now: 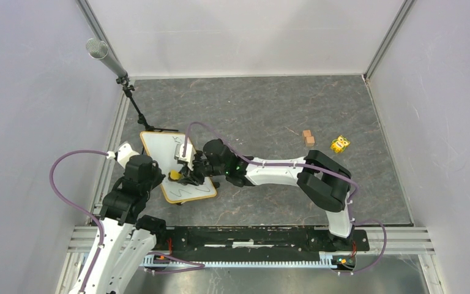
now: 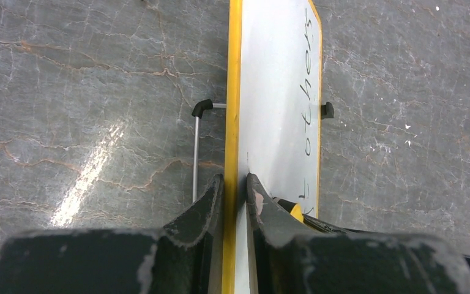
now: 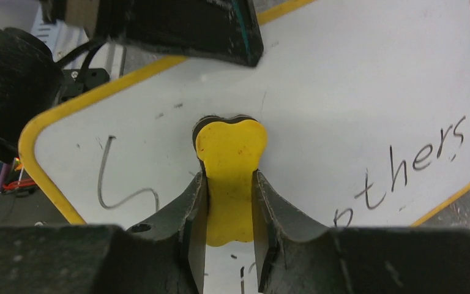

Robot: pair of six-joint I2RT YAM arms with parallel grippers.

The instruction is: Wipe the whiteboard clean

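Bearing black handwriting (image 3: 425, 159); whiteboard (image 3: 355, 79) (yellow-framed)

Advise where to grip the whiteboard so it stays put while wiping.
Grip the whiteboard by its yellow frame, on the long edge at the robot's left, coming edge-on with one finger over the face and one under. That edge is thin, and gripping there leaves the writing free for the eraser. The left tool is clamped there.
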